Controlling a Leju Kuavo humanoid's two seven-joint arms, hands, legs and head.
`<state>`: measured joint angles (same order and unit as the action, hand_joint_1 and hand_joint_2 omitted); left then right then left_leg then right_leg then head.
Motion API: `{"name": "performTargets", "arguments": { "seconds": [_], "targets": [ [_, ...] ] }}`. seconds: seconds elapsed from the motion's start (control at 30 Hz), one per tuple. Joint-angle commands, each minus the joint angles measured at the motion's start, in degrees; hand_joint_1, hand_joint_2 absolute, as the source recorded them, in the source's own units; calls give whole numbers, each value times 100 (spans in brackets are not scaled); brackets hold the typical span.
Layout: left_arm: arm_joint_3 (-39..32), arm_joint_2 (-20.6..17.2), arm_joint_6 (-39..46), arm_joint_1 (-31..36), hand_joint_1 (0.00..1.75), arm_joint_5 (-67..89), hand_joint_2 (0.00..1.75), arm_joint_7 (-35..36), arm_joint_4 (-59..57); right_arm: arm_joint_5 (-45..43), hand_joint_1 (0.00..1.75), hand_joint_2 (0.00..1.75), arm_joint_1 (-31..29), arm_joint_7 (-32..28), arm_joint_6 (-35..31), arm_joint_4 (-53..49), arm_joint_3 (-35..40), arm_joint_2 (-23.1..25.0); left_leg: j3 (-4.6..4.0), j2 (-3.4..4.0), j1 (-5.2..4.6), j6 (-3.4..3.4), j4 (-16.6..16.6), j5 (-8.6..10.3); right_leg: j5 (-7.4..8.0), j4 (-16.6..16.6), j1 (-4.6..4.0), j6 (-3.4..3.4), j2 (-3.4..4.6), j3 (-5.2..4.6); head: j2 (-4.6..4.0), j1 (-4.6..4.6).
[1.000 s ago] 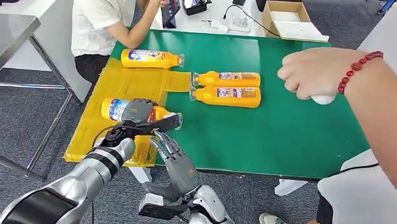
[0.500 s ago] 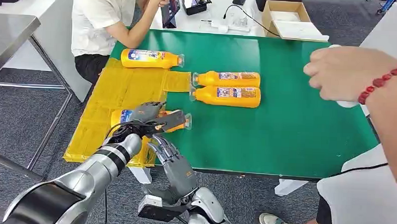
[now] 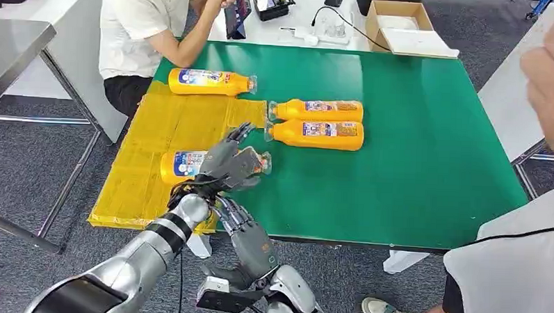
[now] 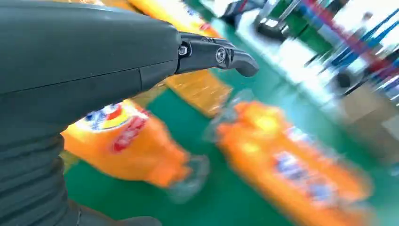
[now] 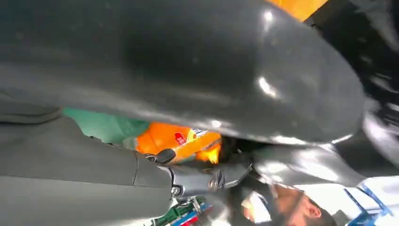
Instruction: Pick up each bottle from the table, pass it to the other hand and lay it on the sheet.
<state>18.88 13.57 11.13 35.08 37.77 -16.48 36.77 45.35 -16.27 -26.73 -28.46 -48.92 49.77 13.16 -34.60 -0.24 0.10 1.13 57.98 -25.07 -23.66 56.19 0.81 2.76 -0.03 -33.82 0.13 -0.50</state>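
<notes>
An orange bottle [image 3: 187, 164] lies on its side with its body on the yellow sheet [image 3: 138, 172] and its neck over the green table [image 3: 413, 168]. My left hand [image 3: 231, 160] sits just over its neck end with the fingers [image 3: 240, 132] lifted and spread, gripping nothing. In the left wrist view the same bottle [image 4: 127, 146] lies free beneath my left hand [image 4: 84, 56]. My right hand [image 3: 247, 228] hangs open above the table's near edge, just right of the left forearm. A second bottle [image 3: 211, 81] lies at the sheet's far end. Two more bottles [image 3: 317, 110] [image 3: 318, 133] lie side by side on the table.
A person in a white shirt [image 3: 143, 23] sits at the table's far left corner. Another person's hand [image 3: 552, 75] is at the right edge of the head view, off the table. A cardboard box [image 3: 397, 25] and small devices stand on the white desk behind.
My left hand carried the bottle a little to the right, then lifted its fingers off it. The person's hand with the red bracelet drew back to the right, off the table.
</notes>
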Motion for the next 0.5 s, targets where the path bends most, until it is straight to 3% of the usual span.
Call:
{"name": "performTargets", "arguments": {
  "seconds": [0.03, 0.17, 0.3, 0.37, 0.4, 0.5],
  "targets": [
    [-240, -477, -331, -1056, 0, -2143, 175, -474, 2414, 4, 0, 0, -68, 40, -80, 194, 172, -287, 20, 19, 2, -6, -7, -6, -1, -5, -2, -9, 17, 13, 0, -2],
    [-606, -632, -932, -1879, 0, -4150, 175, -471, 4008, -48, 0, 0, 50, -12, -254, 87, 96, -391, 18, 27, 2, -4, -7, -8, 0, -5, -2, -7, 26, 8, 0, 0],
    [-619, -605, -912, -1890, 0, -4236, 175, -457, 4023, -64, 0, 0, 57, -25, -254, 63, 81, -387, 13, 15, 4, -5, -4, -5, -4, -1, -3, -8, 10, 4, 0, 2],
    [-775, -538, -872, -2087, 0, -4829, 175, -575, 4314, -770, 0, 0, 307, -456, -222, -262, -275, -349, 14, -3, 5, -5, -3, -5, -7, -2, -4, -9, -1, 10, 0, 2],
    [-804, -527, -737, -2253, 0, -4973, 175, -560, 4529, -1424, 0, 175, 534, -711, -28, -605, -594, -318, 21, 1, 5, -6, -3, -9, -9, -2, -4, -12, 4, 16, 0, -2],
    [-648, -655, -565, -2600, 0, -5120, 175, -589, 4944, -2084, 0, 175, 872, -844, 194, -1401, -1015, -392, 16, 17, 3, -6, -3, -11, -9, -1, -3, -10, 14, 9, 0, 0]
  ]
}}
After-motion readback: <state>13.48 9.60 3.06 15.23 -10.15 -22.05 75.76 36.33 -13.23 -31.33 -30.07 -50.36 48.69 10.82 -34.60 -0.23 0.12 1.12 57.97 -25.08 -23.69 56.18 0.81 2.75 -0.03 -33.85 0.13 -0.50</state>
